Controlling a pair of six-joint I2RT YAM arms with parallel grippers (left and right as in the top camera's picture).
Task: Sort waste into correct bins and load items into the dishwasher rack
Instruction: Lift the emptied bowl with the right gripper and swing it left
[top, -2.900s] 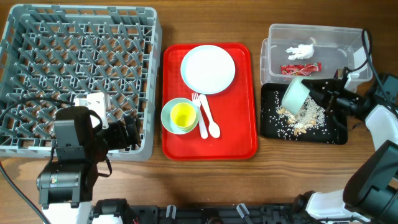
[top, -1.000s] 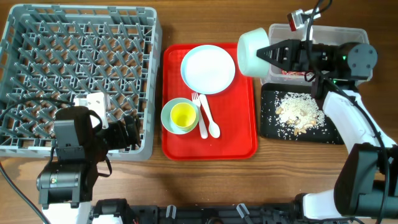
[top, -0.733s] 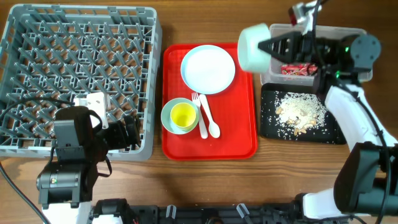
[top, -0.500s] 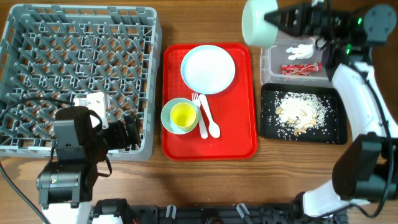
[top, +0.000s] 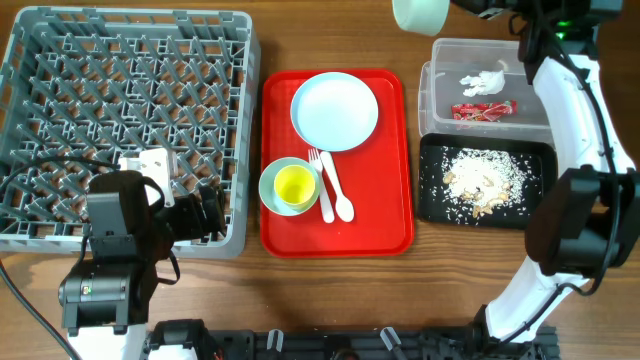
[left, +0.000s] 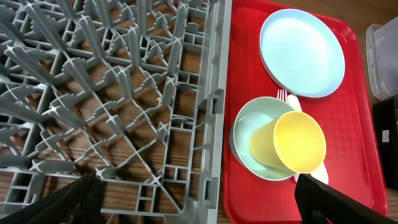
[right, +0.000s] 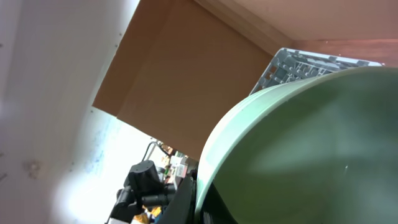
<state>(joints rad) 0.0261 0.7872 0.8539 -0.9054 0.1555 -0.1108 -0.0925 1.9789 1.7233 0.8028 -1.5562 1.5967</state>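
Overhead, largest first: dishwasher rack (top: 40, 60)?
— Grey, pegs bare, nothing loaded. Left gripper (top: 205, 212) beside its near right corner, fingers (left: 68, 199) wide apart, idle.
— Black tray (top: 535, 215)?
— Crumbs (top: 482, 180) heaped inside, tipped out within the last three seconds. Waste sorting looks finished: wrapper (top: 483, 110) and tissue (top: 483, 80) lie in the clear tub (top: 575, 60).
— The bowl (top: 420, 12)?
— Emptied. It was low over the black tray and is now raised to the far table edge, right gripper (top: 462, 6) clamped on its rim.
— Meaning?
— Likely loading begins; this bowl is due at the rack. Plate (top: 335, 111), second bowl (top: 275, 190) and cup (top: 294, 185) wait on the red serving tray (top: 390, 230).
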